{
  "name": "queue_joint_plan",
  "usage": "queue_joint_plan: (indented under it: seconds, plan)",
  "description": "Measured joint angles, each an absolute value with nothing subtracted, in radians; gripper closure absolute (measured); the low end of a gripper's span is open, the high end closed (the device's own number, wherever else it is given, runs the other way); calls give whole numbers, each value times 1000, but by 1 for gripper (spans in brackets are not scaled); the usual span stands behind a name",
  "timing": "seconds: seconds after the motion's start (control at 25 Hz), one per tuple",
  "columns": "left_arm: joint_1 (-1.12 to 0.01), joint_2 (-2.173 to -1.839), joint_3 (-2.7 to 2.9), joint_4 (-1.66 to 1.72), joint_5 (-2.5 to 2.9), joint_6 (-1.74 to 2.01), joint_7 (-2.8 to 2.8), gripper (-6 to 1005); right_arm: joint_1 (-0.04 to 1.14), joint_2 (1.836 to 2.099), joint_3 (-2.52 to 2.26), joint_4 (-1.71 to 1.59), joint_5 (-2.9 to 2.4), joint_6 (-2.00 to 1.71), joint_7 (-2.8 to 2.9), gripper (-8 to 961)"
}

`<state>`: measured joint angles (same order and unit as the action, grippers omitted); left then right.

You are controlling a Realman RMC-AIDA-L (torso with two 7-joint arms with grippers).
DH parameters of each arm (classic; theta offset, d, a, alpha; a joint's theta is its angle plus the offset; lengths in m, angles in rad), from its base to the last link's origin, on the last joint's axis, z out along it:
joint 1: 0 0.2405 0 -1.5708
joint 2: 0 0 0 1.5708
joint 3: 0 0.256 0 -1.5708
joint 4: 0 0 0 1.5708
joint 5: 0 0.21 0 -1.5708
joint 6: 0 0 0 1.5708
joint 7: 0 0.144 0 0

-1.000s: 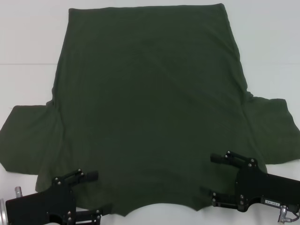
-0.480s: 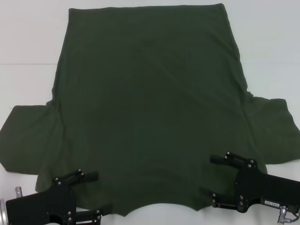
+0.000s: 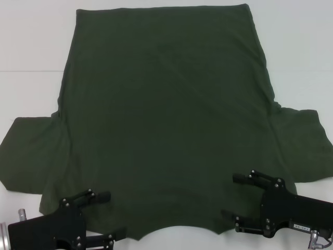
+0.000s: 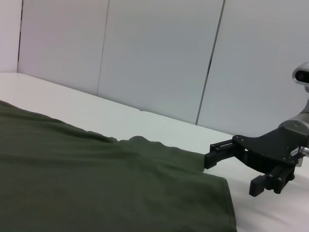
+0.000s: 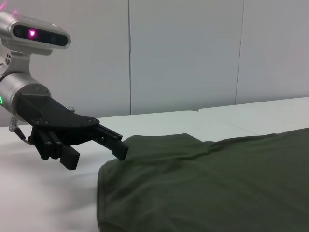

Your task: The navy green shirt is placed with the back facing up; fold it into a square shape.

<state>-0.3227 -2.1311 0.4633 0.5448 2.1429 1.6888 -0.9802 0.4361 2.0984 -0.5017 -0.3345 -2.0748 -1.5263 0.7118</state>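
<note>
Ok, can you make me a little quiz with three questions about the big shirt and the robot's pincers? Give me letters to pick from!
1. Where are the two pincers?
A. At the shirt's near edge, by the robot
B. At the far hem
C. Off to one side, away from the shirt

2. What colour is the shirt?
A. Bright red
B. Dark olive green
C. Yellow

3. How is the shirt lying?
A. Folded into a square
B. Rolled into a ball
C. Spread out flat with both sleeves out

Answers:
1. A, because the left pincer and the right pincer both sit open at the edge of the shirt nearest the robot.
2. B, because the cloth is dark olive green against the white table.
3. C, because both sleeves stick out sideways and no part is folded over yet.
</note>
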Motion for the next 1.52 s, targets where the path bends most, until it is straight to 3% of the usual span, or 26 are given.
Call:
queue_joint_plan:
  seconds: [1.52]
  plan:
    - [-333, -2134, 409, 540, 2140, 1689, -1070, 84, 439, 2098, -503, -334, -2077, -1531, 712, 70]
